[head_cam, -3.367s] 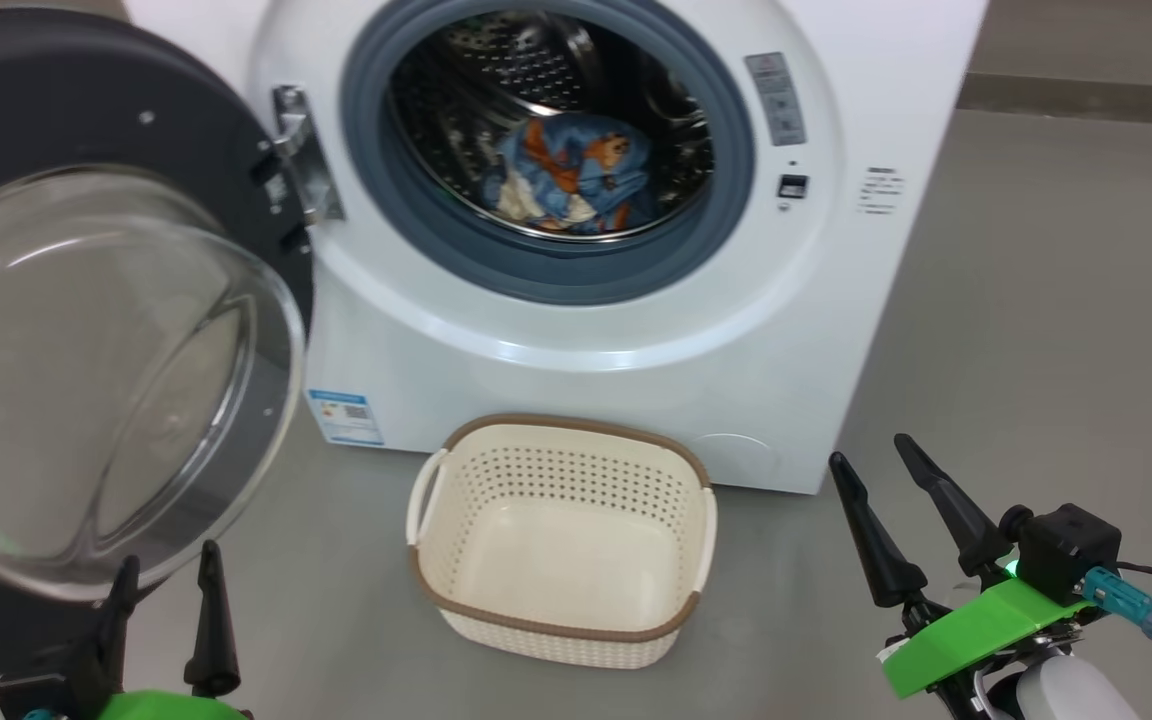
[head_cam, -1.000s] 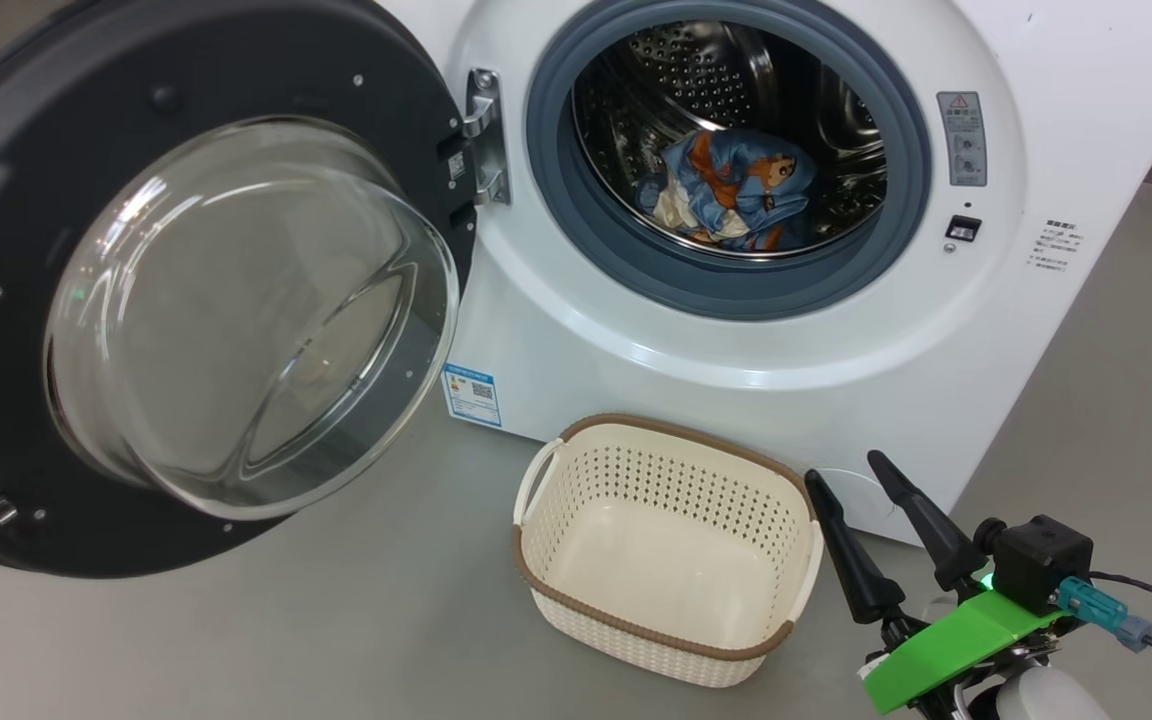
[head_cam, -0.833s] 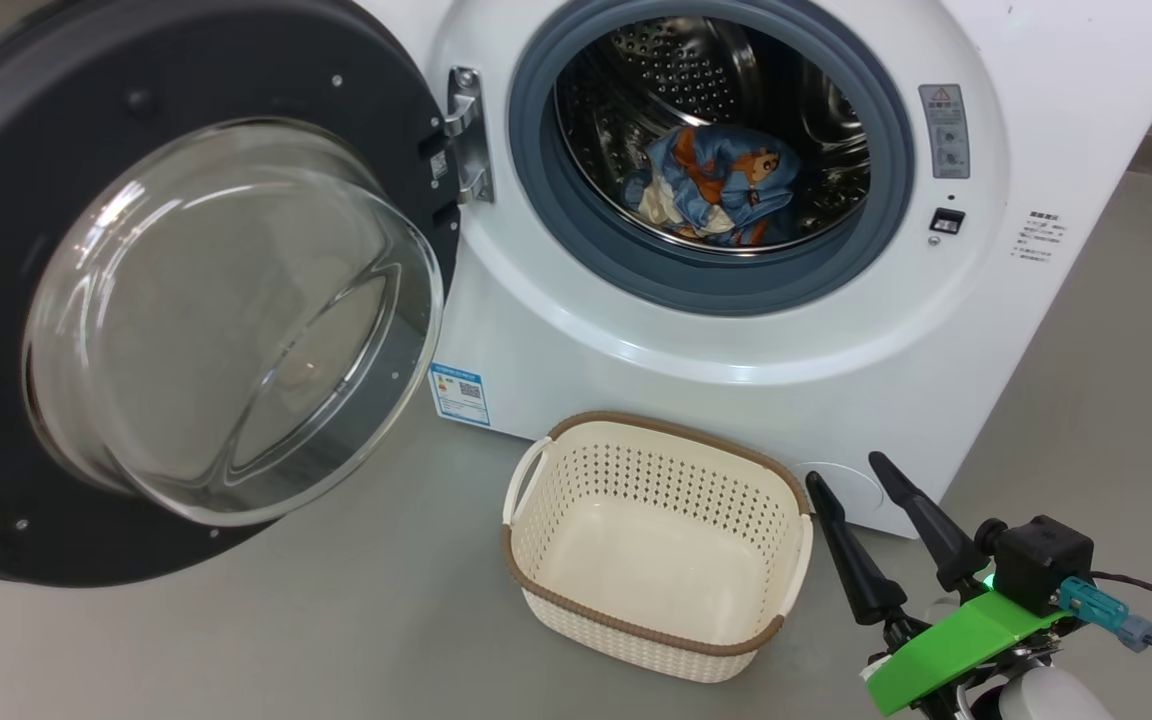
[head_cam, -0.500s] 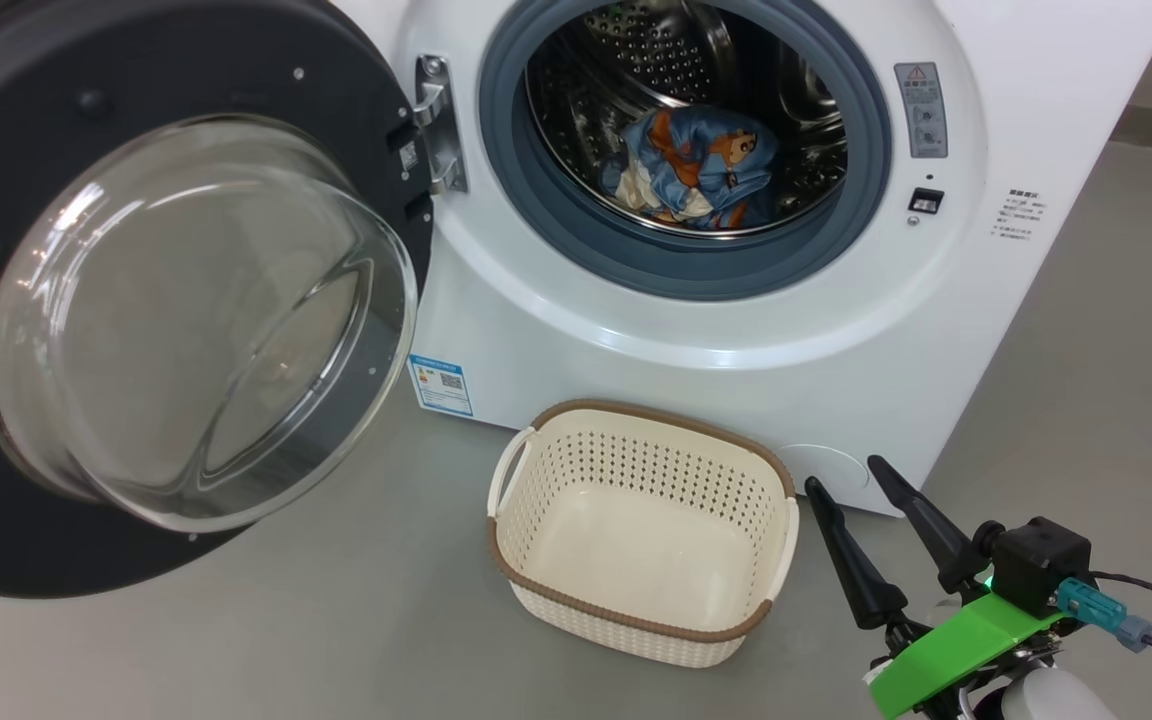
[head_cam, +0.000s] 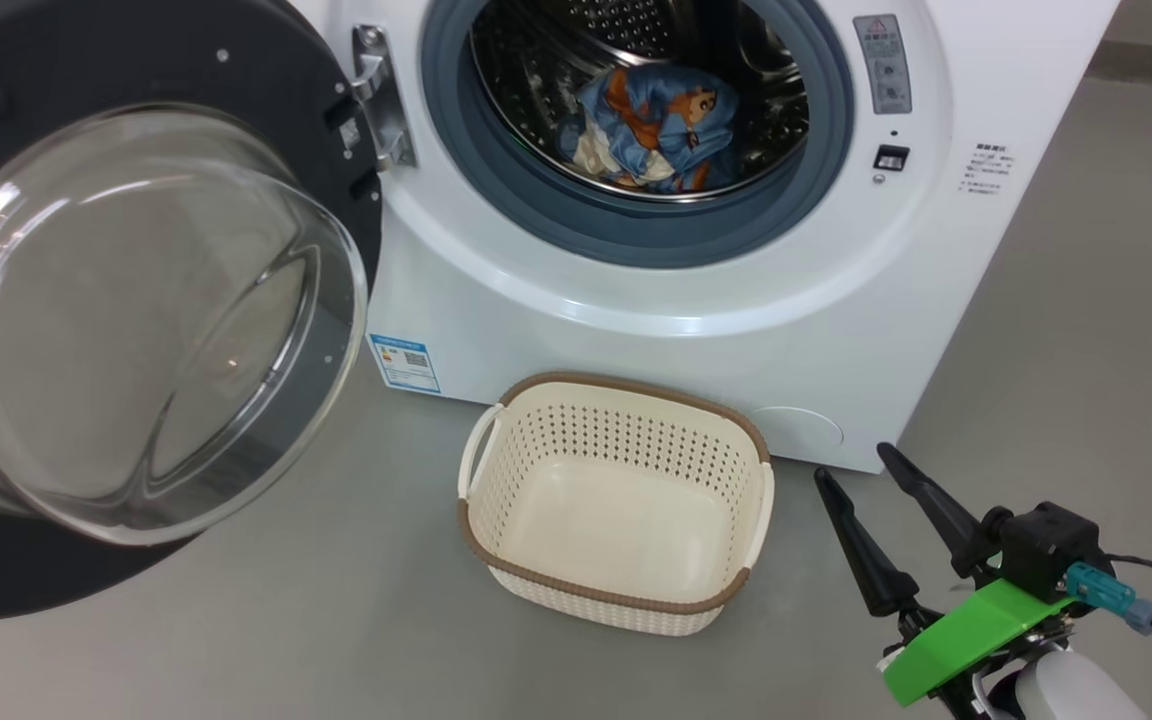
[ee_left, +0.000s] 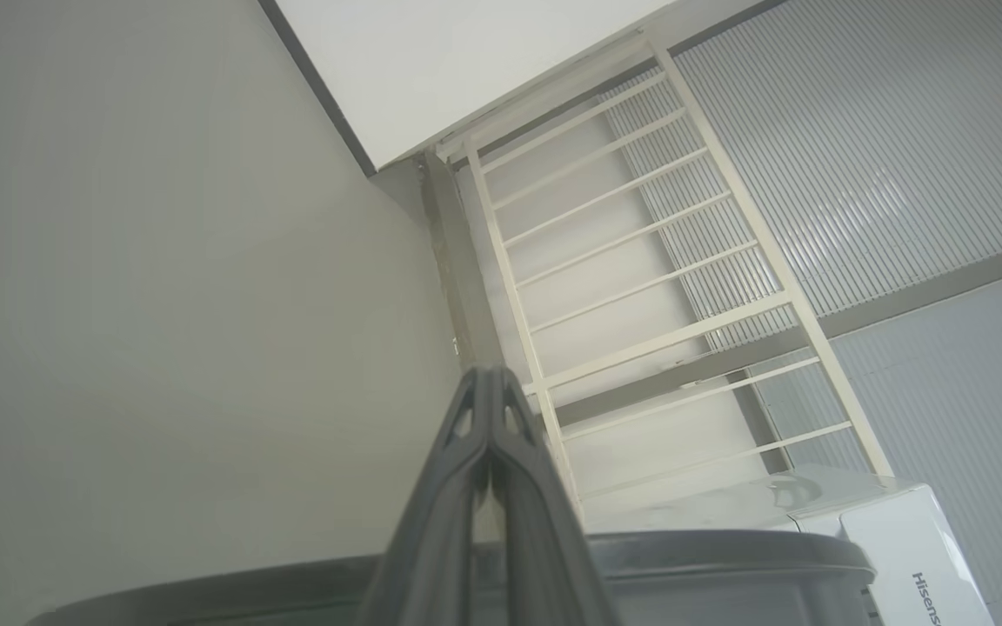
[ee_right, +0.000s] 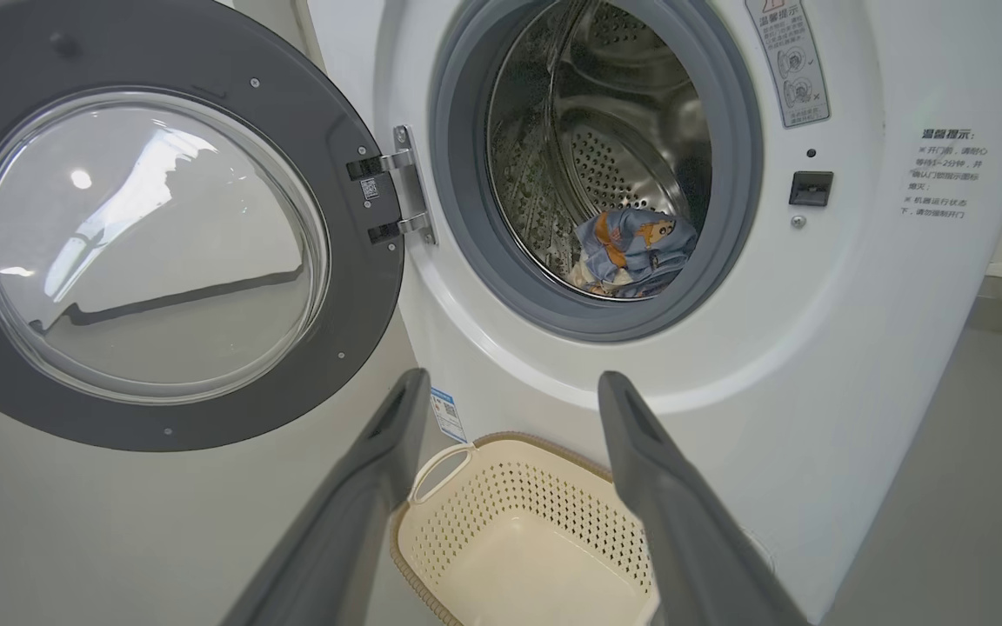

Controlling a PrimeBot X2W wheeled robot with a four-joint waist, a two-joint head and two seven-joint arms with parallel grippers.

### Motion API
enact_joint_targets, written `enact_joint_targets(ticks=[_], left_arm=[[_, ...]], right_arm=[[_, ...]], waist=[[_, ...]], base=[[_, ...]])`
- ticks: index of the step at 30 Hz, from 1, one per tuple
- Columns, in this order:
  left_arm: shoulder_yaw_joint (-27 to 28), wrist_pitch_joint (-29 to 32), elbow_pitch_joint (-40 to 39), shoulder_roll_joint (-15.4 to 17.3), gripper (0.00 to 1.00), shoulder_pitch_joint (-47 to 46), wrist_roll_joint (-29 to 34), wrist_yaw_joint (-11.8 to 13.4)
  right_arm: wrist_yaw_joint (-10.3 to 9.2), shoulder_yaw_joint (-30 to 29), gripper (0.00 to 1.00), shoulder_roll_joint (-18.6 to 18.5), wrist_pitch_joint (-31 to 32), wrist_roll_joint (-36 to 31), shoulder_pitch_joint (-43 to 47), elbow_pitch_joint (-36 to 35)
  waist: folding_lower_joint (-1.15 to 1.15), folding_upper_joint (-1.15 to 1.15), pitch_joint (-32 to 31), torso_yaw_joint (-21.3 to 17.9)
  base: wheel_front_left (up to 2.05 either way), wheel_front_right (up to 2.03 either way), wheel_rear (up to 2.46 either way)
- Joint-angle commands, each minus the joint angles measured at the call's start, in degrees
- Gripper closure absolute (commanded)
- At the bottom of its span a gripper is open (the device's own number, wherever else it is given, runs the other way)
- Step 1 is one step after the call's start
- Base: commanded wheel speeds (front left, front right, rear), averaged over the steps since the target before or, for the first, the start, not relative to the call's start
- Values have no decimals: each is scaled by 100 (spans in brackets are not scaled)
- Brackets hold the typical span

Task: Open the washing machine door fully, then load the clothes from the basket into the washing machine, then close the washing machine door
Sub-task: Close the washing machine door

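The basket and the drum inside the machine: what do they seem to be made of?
The basket looks like matte cream plastic, with moulded holes and a brown woven-look rim. The drum seems to be polished steel: shiny, reflective, punched with small holes.

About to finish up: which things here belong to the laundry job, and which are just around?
Job:
washer
door, open
clothes, inside washer
basket, empty
right gripper, open
left gripper, shut

Just around:
blue sticker
warning label
white rack
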Motion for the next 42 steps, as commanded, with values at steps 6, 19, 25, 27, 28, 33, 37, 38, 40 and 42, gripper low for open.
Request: enact_joint_targets(ticks=[6,19,25,27,28,33,37,38,40,42], left_arm=[[156,81,477,580,100,-284,-97,-147],[36,476,1246,735,100,-476,-215,-280],[-130,914,1306,716,100,-467,-253,-292],[-209,1102,1229,697,100,-412,-267,-293],[-242,1198,1192,690,100,-377,-280,-294],[-345,1582,1029,666,100,-250,-377,-294],[-489,2014,897,625,100,-150,-435,-295],[-527,2147,848,610,100,-114,-457,-295],[-585,2369,735,588,100,-32,-507,-295],[-631,2574,623,555,100,53,-566,-295]], right_arm=[[9,185,0,-119,-27,11,-278,-124],[9,186,0,-113,-27,-11,-335,-61],[9,177,0,-86,-27,3,-306,-14],[9,178,0,-56,-27,19,-287,-4],[9,180,0,-40,-27,26,-281,-5],[9,177,0,57,-27,48,-237,13],[9,154,0,128,-27,52,-201,41],[9,149,0,145,-27,53,-190,46],[9,140,0,174,-27,57,-170,53],[9,137,0,199,-27,65,-150,63]], waist=[[0,0,182,-172],[0,0,261,-257],[0,0,199,-220],[0,0,153,-198],[0,0,138,-189],[0,0,66,-123],[0,0,5,-70],[0,0,-15,-57],[0,0,-46,-33],[0,0,-86,-10]], base=[[0,0,0],[0,0,0],[0,0,0],[0,0,0],[0,0,0],[0,0,0],[0,0,0],[0,0,0],[0,0,0],[0,0,0]])
